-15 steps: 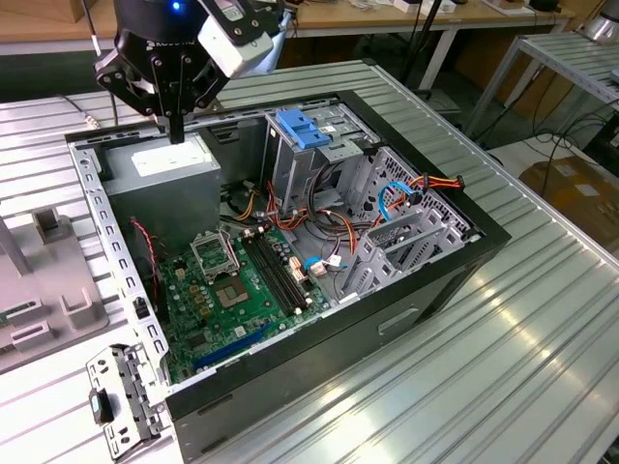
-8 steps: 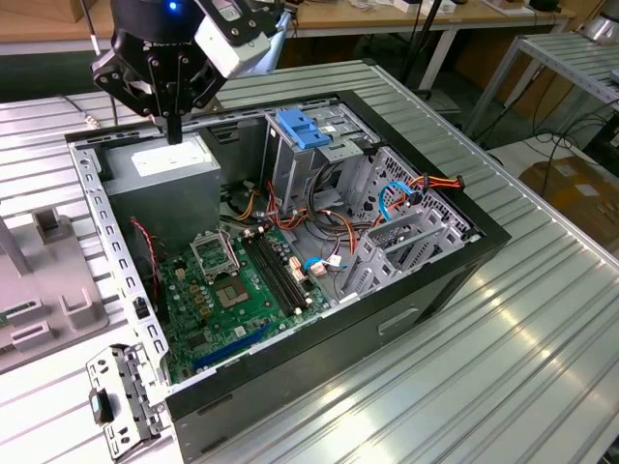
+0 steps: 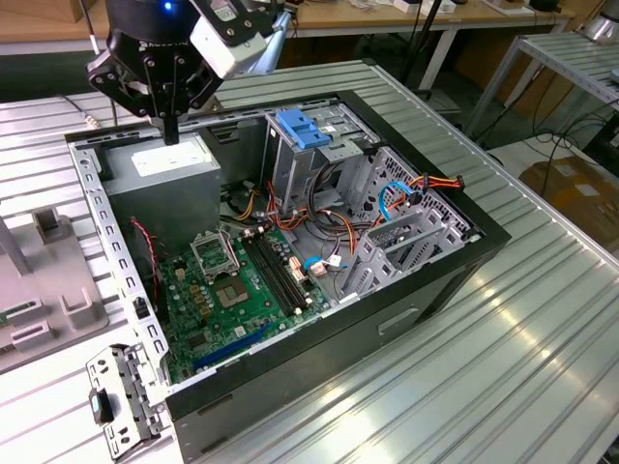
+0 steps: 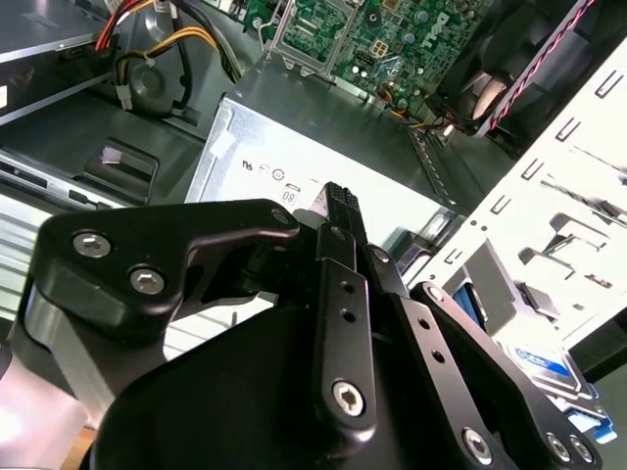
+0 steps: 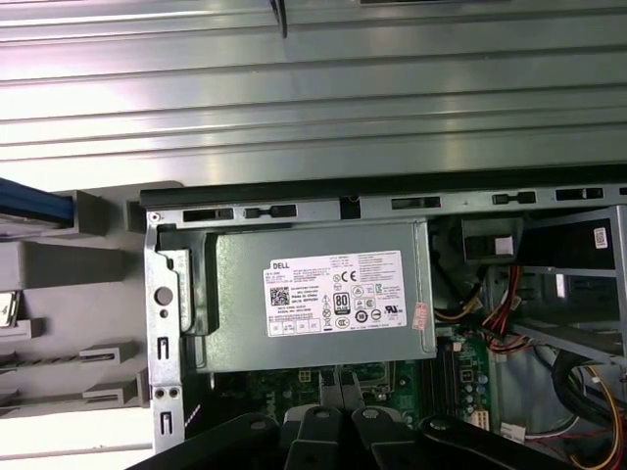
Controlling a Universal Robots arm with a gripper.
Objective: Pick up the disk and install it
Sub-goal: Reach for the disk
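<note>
nothing done yet: your disk (image 4: 542,360) sits unpicked in the grey holder (image 3: 48,290) on the table, just outside the case (image 3: 464,261) wall. gripper (image 3: 171,135) hangs over the power supply (image 3: 160,159), fingers pressed together, holding nothing. second wrist view gives you the disk's label; exterior view gives you the drive cage (image 3: 406,242), which looks empty.

Ribbed metal counter (image 3: 542,319) across the frame; wooden desk (image 3: 358,19) along the top; cardboard box (image 3: 580,193) at right.

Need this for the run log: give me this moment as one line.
gripper: shut, empty, above power supply | disk: on grey stand beside case, not picked | install: not done
</note>
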